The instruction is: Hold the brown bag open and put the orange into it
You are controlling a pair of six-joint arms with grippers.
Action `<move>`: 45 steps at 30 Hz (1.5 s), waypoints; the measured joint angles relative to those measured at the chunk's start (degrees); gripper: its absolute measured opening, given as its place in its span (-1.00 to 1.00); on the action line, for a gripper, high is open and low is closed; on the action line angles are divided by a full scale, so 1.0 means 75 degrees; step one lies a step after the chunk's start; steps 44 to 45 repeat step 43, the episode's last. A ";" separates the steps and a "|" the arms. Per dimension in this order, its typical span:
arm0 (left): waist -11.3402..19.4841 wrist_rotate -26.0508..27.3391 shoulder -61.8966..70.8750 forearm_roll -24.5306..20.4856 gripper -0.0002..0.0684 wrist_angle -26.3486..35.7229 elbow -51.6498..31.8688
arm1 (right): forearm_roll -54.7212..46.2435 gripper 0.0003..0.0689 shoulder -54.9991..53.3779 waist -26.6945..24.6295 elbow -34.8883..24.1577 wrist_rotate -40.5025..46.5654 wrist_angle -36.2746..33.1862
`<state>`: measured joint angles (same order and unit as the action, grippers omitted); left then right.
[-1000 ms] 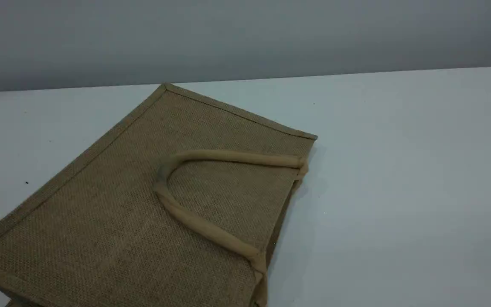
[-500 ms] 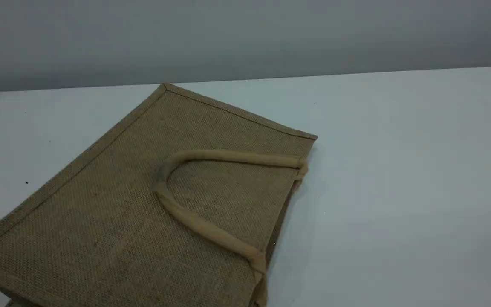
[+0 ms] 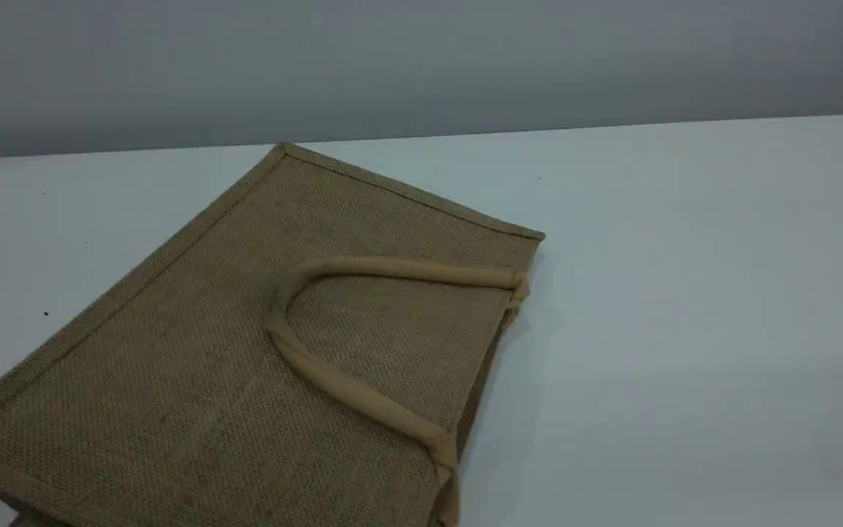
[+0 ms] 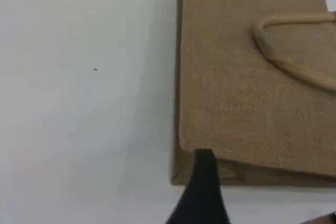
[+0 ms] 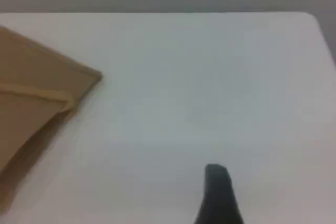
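The brown bag (image 3: pixel 173 380) lies flat on the white table (image 3: pixel 685 293), its mouth edge facing right. One beige loop handle (image 3: pixel 348 388) rests folded back on its top face. In the left wrist view my left gripper (image 4: pixel 265 190) hovers open over the near corner of the bag (image 4: pixel 236 93), with one black fingertip by that corner and nothing between the fingers. The right wrist view shows my right gripper (image 5: pixel 275 203) open over bare table, well to the right of the bag (image 5: pixel 31 72). The orange is out of view. Neither arm shows in the scene view.
A grey wall (image 3: pixel 421 66) runs behind the table's far edge. Bare white tabletop stretches right of the bag (image 3: pixel 685 329) and left of it (image 4: pixel 79 103). The table's right corner (image 5: pixel 310 17) shows in the right wrist view.
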<state>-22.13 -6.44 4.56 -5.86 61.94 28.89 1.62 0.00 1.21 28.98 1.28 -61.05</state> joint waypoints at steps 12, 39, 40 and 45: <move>0.2500 0.0017 -0.0112 0.0015 0.62 0.0000 0.0008 | 0.0000 0.23 0.0000 -0.0008 0.0000 0.0000 0.0000; 0.2556 0.0025 -0.0608 -0.0001 0.62 0.0010 0.0008 | -0.0007 0.23 0.0000 -0.0008 0.0000 0.0000 0.0000; 0.2556 0.0025 -0.0608 -0.0001 0.62 0.0002 0.0008 | -0.0007 0.23 0.0000 -0.0008 0.0000 0.0000 0.0000; 0.2556 0.0025 -0.0608 -0.0001 0.62 0.0002 0.0008 | -0.0007 0.23 0.0000 -0.0008 0.0000 0.0000 0.0000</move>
